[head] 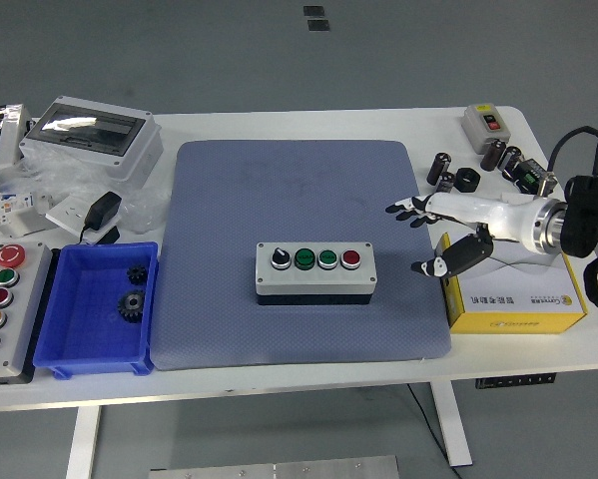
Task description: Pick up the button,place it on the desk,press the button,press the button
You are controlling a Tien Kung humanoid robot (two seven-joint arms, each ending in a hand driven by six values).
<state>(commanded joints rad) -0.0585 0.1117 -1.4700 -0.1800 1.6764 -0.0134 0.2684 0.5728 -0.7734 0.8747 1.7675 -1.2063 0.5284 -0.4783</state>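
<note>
Button box at the middle of the mat.
I see the grey button box (315, 271) on the blue mat (299, 249): black knob, two green buttons, one red; right hand (440, 232), fingers spread, empty, hovers right of it.

— What's on the white table (308, 128)?
— A blue-grey mat (299, 254) at its centre. At nine o'clock — a blue bin (97, 309) and a grey control box (4, 309). At ten, a clear-lidded enclosure (94, 138). At three, a yellow box (513, 299); at two, black cylinders (458, 172).
</note>
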